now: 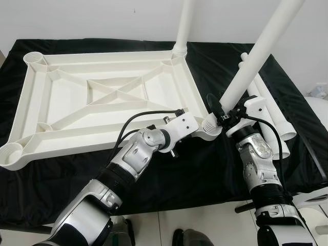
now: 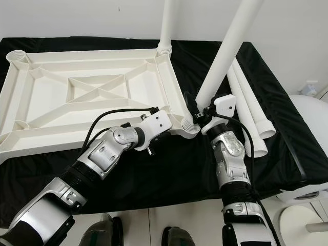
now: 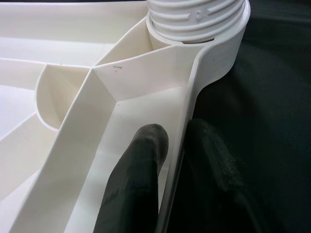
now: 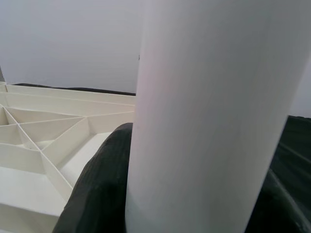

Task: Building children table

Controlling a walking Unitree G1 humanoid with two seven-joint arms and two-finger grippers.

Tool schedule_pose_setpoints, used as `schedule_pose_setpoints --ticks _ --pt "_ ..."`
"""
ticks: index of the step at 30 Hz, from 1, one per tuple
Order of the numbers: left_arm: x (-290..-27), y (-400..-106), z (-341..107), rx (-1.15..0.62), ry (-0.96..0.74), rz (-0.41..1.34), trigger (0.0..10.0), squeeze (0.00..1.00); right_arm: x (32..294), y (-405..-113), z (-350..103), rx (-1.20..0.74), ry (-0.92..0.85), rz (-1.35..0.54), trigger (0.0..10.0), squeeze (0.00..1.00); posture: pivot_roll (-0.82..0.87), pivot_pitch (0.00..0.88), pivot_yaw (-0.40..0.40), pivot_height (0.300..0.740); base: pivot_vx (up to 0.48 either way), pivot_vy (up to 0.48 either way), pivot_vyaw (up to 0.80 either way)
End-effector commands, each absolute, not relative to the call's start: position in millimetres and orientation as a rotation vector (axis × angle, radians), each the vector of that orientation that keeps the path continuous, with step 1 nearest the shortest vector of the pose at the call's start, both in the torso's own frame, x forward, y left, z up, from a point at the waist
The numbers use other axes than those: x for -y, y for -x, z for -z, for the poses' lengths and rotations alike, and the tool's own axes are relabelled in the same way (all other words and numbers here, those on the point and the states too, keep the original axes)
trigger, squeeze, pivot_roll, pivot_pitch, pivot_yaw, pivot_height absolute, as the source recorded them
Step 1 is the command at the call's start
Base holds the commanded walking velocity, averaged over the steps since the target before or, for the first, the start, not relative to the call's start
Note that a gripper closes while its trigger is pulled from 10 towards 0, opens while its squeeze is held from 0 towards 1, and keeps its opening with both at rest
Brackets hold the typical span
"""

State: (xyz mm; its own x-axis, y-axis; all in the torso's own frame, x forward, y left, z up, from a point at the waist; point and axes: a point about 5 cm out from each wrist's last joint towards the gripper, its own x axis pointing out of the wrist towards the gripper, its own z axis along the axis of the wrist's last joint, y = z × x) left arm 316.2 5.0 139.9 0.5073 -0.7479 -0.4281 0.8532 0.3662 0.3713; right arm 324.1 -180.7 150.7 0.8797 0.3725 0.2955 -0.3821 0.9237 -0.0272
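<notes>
The upturned white plastic ribbed tabletop (image 1: 102,107) lies on a black cloth (image 1: 215,174). The left gripper (image 3: 172,145) pinches its near rim wall beside a threaded corner socket (image 3: 194,19). The right gripper (image 1: 221,119) clasps a white tubular leg (image 1: 256,56) tilted in that socket; its fingertips are hidden, and the leg's top is cut off.

The tabletop (image 1: 102,97) and legs (image 1: 256,56) look like smooth white plastic with a slight gloss. The cloth (image 1: 215,169) is matt black; the fingers (image 3: 136,179) are matt, slightly rough.
</notes>
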Motion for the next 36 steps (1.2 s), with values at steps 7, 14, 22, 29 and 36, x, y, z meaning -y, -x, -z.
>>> schedule_pose_setpoints --ticks 7,14,22,29,36 --pt "2.2 -315.7 -166.6 -0.068 -0.637 1.060 10.0 0.00 186.7 -307.9 -98.0 0.075 0.033 -0.357 10.0 0.00 0.02 0.071 -0.006 0.740 0.000 0.000 0.00" --pt "1.4 -316.3 -166.9 -0.070 -0.637 1.057 10.0 0.00 185.2 -308.6 -98.9 0.075 0.002 -0.363 10.0 0.00 0.02 0.075 -0.003 0.740 0.000 0.000 0.00" --pt "0.9 -316.6 -167.1 -0.071 -0.639 1.057 10.0 0.00 187.5 -310.5 -101.9 0.091 0.036 -0.356 10.0 0.00 0.02 0.078 -0.001 0.740 0.000 0.000 0.00" --pt "0.3 -316.7 -167.2 -0.072 -0.638 1.057 10.0 0.00 187.8 -309.5 -98.0 0.071 0.020 -0.354 10.0 0.00 0.02 0.079 -0.001 0.740 0.000 0.000 0.00" --pt "0.3 -316.7 -167.4 -0.070 -0.639 1.058 10.0 0.00 191.8 -310.7 -93.4 0.039 0.001 -0.322 10.0 0.00 0.01 0.079 0.002 0.740 0.000 0.000 0.00"
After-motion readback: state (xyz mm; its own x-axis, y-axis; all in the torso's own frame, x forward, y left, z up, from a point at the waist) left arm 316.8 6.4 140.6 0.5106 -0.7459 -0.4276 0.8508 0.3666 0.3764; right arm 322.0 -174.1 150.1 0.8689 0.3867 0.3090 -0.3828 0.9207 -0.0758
